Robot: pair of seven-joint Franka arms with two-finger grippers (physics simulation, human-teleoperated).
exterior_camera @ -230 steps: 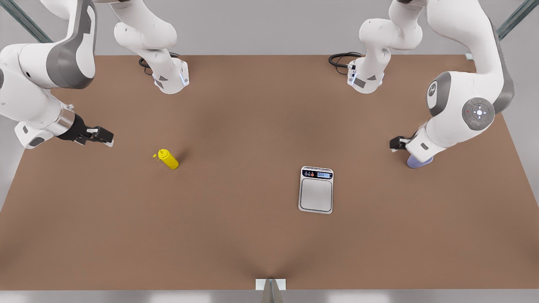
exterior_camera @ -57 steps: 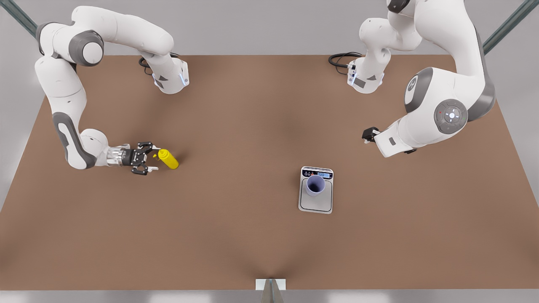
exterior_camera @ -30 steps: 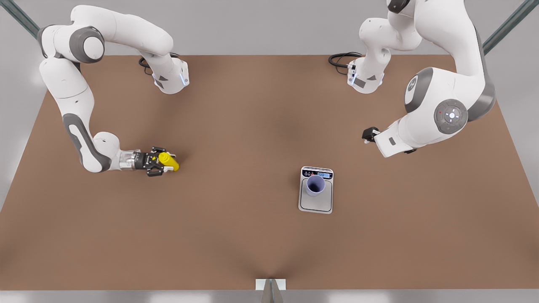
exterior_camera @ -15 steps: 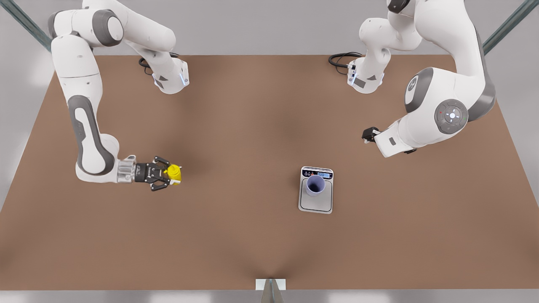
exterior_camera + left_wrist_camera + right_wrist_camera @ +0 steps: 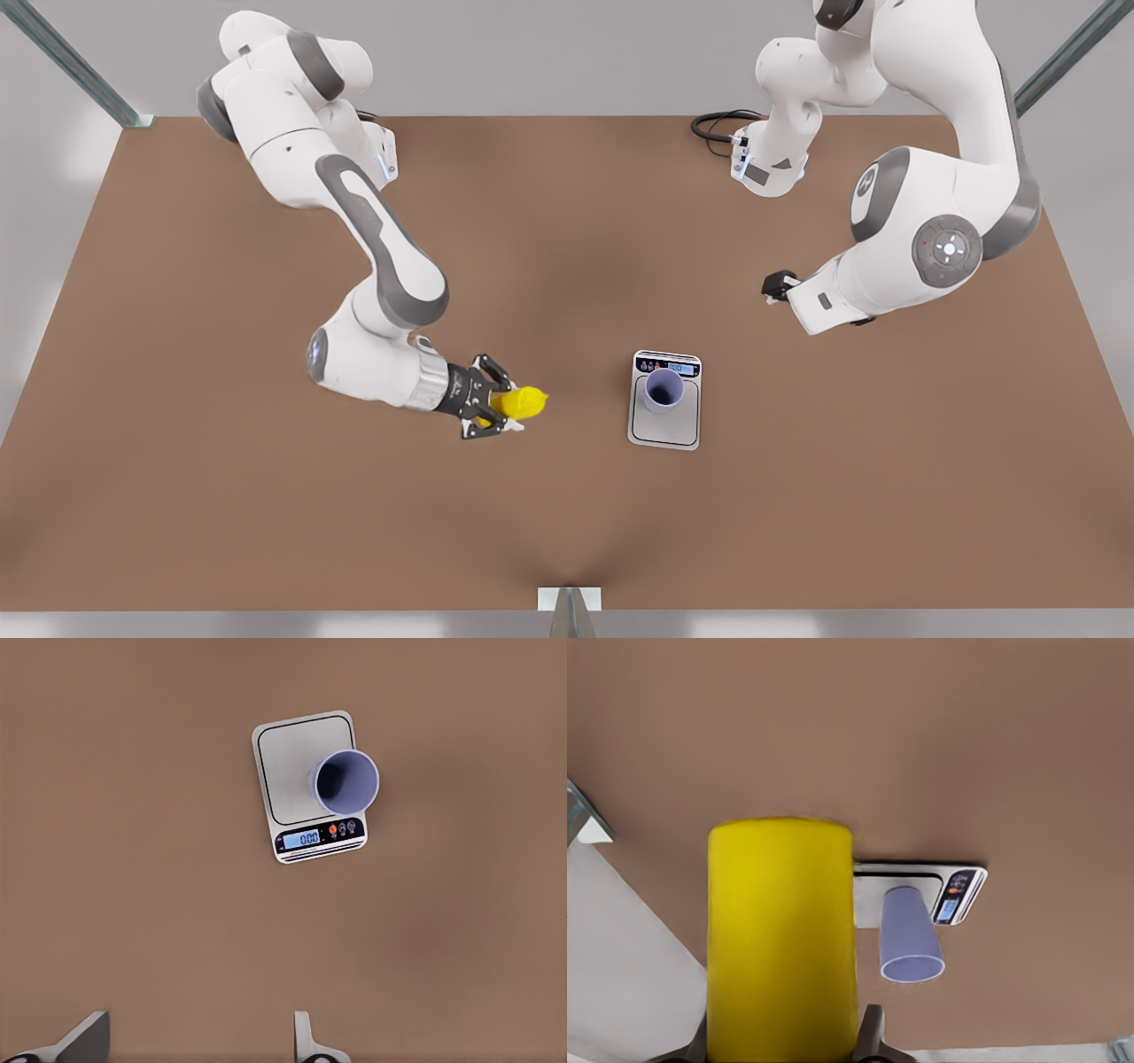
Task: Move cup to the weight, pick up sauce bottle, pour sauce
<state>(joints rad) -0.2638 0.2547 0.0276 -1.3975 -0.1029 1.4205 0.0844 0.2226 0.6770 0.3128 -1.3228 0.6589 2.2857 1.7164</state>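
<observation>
Brown and matte, the desk [image 5: 567, 221] carries little; two glossy white arms reach over it from its far edge. The weight [image 5: 664, 430], a flat silver-grey slab with rounded corners and a dark display strip, lies past the desk's middle toward the front view's right, nearer the near edge. The sauce bottle [image 5: 524, 403], a smooth bright yellow cylinder, is gripped across its body by the right gripper [image 5: 507, 408], fingers closed on it, near the weight on the front view's left. The cup [image 5: 664, 390], a plain lavender tumbler, stands upright on the weight's metal plate, at the display end. The left gripper [image 5: 776, 285] waits over the desk, a little beyond the weight on the front view's right, fingers [image 5: 84, 1041] spread and empty. Cup placed, bottle picked up; carrying it over the cup and pouring appear to remain.
</observation>
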